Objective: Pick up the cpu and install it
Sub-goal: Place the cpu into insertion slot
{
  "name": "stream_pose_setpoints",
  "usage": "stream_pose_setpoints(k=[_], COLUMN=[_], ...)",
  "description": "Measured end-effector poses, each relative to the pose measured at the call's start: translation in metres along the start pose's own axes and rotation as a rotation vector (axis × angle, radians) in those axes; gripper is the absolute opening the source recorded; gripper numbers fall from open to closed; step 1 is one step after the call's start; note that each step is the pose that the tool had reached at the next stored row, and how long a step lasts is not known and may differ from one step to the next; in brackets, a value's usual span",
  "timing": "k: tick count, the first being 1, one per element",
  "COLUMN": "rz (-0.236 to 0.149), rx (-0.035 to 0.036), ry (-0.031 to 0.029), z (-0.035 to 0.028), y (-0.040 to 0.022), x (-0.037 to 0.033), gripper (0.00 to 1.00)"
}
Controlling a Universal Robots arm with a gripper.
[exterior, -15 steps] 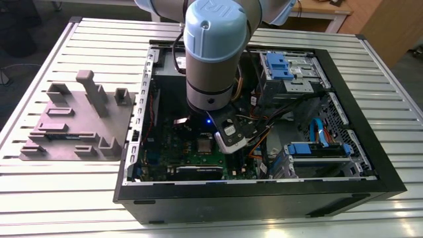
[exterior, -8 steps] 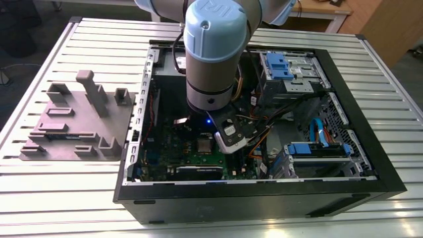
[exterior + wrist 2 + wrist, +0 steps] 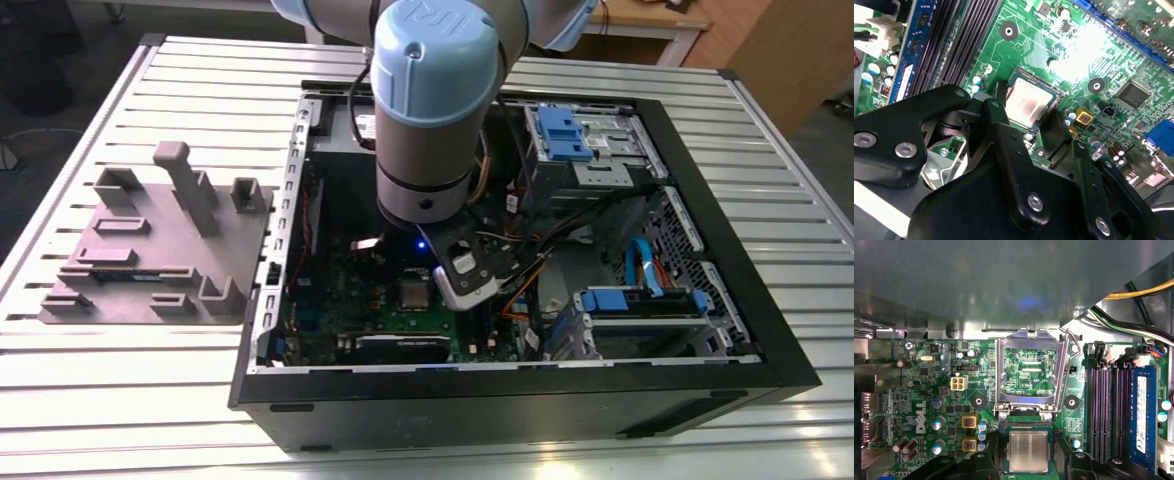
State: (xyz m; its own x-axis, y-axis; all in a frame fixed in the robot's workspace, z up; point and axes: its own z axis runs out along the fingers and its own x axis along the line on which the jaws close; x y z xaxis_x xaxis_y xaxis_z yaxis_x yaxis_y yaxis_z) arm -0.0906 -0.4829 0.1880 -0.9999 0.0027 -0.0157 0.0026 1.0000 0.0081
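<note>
- On the exterior view's left, a grey moulded fixture [image 3: 147,250] is lying on the slatted metal table [image 3: 107,400], just beside the open computer case [image 3: 534,400].
- Further along, the arm is reaching down into the case, with the gripper [image 3: 454,285] hanging low over the green motherboard [image 3: 387,310].
- In the first wrist view, white lettering [image 3: 920,417] is showing on the board; I am leaving it unread.
- At the middle, the cpu [image 3: 1028,452] is sitting flat in its socket, silvery top up, beneath the hinged socket frame [image 3: 1028,372], which is standing open.
- In the second wrist view, the gripper [image 3: 1028,112] is standing spread wider than the cpu [image 3: 1026,102], one black finger on each side, and holding nothing; I cannot tell whether the fingers [image 3: 1056,130] are touching it.
- Beyond the socket, the dark memory slots [image 3: 1109,410] are running alongside a blue memory stick [image 3: 1143,415] bearing a white printed label.
- On the exterior view's right, blue drive clips [image 3: 567,130] are showing in the bays.
</note>
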Motion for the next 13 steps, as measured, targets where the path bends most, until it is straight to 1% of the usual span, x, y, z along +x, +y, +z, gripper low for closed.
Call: stream_pose_setpoints(k=[6, 7, 8, 13], rz=[0.000, 0.000, 0.000, 0.000], rx=[0.0005, 0.0008, 0.0007, 0.0003], ry=[0.0002, 0.0004, 0.0003, 0.0000], z=[-0.0002, -0.0003, -0.0003, -0.0001], y=[-0.0004, -0.0005, -0.0005, -0.0005], x=[0.0002, 0.0002, 0.0001, 0.0000], gripper=[0.54, 0.53, 0.47, 0.47])
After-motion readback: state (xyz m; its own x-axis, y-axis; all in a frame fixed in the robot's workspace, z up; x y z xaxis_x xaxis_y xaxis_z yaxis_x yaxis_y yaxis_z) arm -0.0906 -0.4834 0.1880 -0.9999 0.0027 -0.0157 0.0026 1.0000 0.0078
